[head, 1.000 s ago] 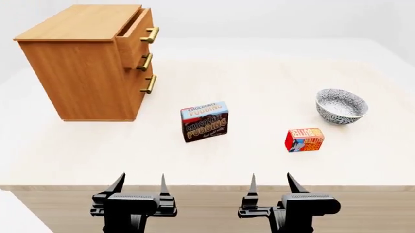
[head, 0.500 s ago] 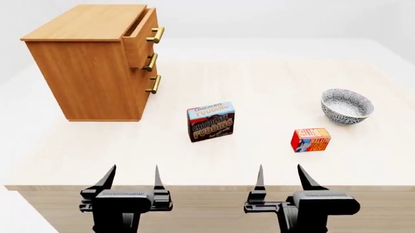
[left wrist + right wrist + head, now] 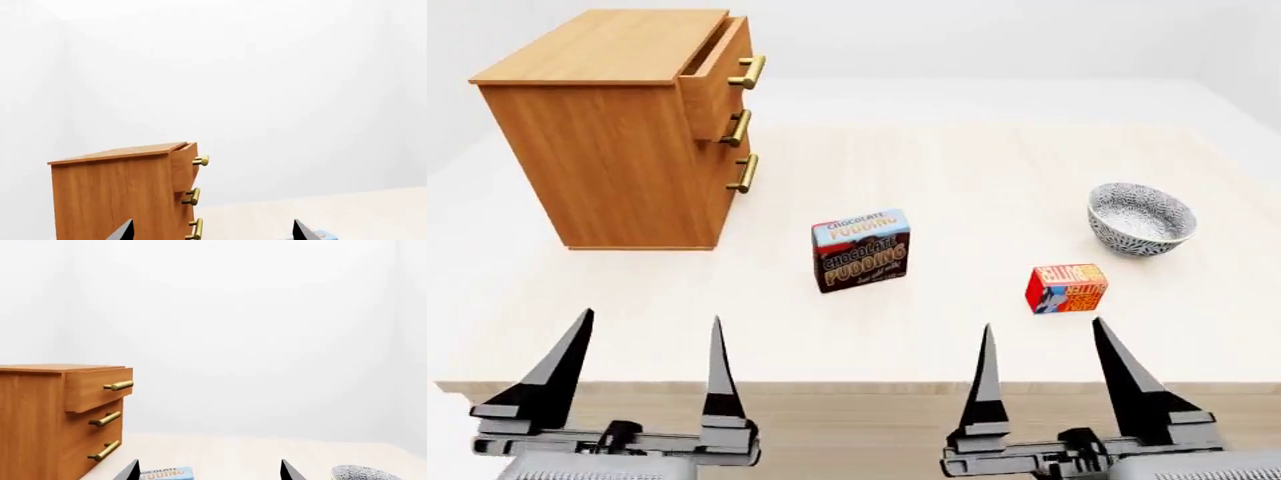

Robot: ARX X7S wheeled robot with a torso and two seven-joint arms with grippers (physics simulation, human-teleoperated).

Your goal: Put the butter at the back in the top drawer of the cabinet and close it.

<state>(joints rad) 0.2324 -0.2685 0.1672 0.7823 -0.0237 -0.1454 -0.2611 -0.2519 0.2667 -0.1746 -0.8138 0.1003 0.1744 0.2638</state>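
Observation:
The butter (image 3: 1068, 288), a small red-orange box, lies on the table at the right. The wooden cabinet (image 3: 614, 130) stands at the back left; its top drawer (image 3: 714, 75) is pulled partly out, with its brass handle (image 3: 747, 72) showing. It also shows in the left wrist view (image 3: 120, 190) and the right wrist view (image 3: 60, 415). My left gripper (image 3: 643, 365) and right gripper (image 3: 1044, 368) are both open and empty, raised at the table's front edge, well short of the butter and the cabinet.
A chocolate pudding box (image 3: 862, 250) stands mid-table, its top also in the right wrist view (image 3: 163, 473). A patterned bowl (image 3: 1141, 218) sits at the right, behind the butter. The table's front edge (image 3: 854, 385) runs just under my grippers.
Both grippers have risen and now appear larger and higher in the head view. Between the two earlier frames the head view shifted slightly. The objects have not moved.

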